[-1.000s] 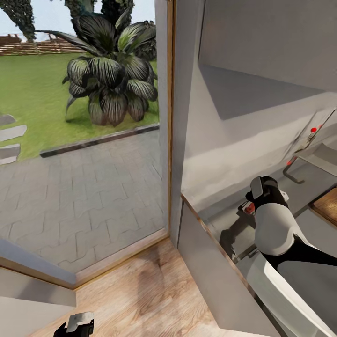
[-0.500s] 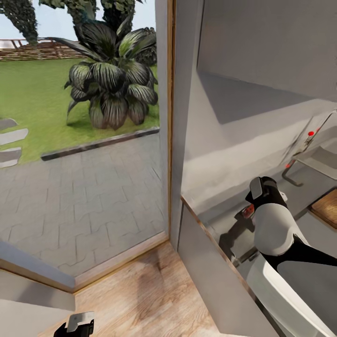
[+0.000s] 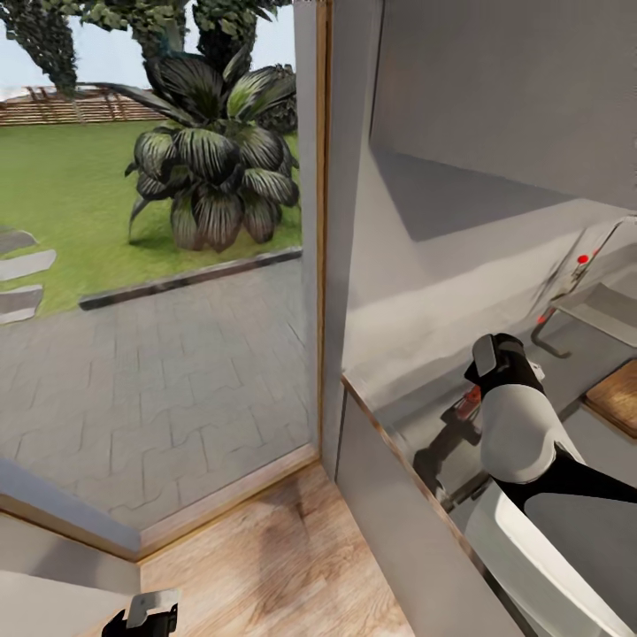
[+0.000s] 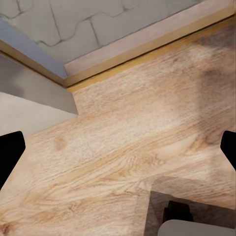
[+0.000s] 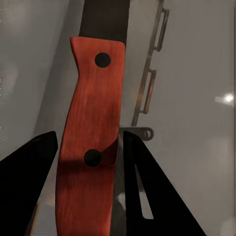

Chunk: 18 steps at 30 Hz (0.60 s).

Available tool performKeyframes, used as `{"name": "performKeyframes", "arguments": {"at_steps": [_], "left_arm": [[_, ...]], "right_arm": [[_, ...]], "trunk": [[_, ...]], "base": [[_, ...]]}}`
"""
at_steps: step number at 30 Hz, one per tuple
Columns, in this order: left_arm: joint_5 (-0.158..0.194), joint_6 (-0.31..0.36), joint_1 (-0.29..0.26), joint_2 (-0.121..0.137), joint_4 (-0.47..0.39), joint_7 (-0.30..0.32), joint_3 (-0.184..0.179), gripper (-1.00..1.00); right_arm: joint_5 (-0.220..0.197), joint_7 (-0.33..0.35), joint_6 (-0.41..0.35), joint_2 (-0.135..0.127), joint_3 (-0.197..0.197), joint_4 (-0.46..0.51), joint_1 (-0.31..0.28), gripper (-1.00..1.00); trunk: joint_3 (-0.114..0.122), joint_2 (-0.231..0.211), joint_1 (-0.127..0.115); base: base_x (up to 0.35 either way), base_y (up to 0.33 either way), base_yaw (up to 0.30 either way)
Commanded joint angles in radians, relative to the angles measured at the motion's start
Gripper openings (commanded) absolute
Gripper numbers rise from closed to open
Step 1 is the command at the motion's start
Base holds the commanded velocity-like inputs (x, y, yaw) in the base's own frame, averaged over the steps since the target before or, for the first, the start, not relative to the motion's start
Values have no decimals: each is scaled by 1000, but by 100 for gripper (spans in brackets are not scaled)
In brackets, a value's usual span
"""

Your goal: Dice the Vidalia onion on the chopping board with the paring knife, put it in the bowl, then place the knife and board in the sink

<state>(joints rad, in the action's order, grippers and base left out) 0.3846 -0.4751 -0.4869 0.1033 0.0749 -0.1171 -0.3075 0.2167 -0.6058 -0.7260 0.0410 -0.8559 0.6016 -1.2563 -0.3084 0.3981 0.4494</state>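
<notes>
One paring knife (image 5: 91, 142) between right gripper (image 5: 88, 162) fingers.

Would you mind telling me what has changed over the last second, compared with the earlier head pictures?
Mostly the camera: the whole head view has drifted slightly, so the faucet and chopping board sit a little lower and slightly further left in the picture. The right gripper still holds the paring knife by its reddish handle over the countertop, nothing released. The left gripper still hangs low over the wooden floor.
</notes>
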Motion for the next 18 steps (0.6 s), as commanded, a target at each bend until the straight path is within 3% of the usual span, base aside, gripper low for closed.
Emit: {"name": "performKeyframes", "arguments": {"at_steps": [1, 5, 10, 18], "left_arm": [[4, -5, -2, -1, 3, -3, -8, 100], [4, -5, -2, -1, 4, -3, -8, 100], [4, -5, -2, 2, 3, -3, -8, 100], [4, -5, -2, 3, 3, -3, -8, 100]], "right_arm": [[10, 3, -7, 1, -4, 2, -2, -100], [12, 0, -14, -1, 5, 6, -2, -100], [14, -4, -27, -6, 71, 17, -2, -100], [12, -3, -166, -21, 87, 100, -2, -100]], "trunk": [[0, 2, 1], [6, 2, 1], [14, 2, 1], [27, 2, 1]], "base": [[0, 0, 0], [0, 0, 0], [0, 0, 0], [0, 0, 0]]}}
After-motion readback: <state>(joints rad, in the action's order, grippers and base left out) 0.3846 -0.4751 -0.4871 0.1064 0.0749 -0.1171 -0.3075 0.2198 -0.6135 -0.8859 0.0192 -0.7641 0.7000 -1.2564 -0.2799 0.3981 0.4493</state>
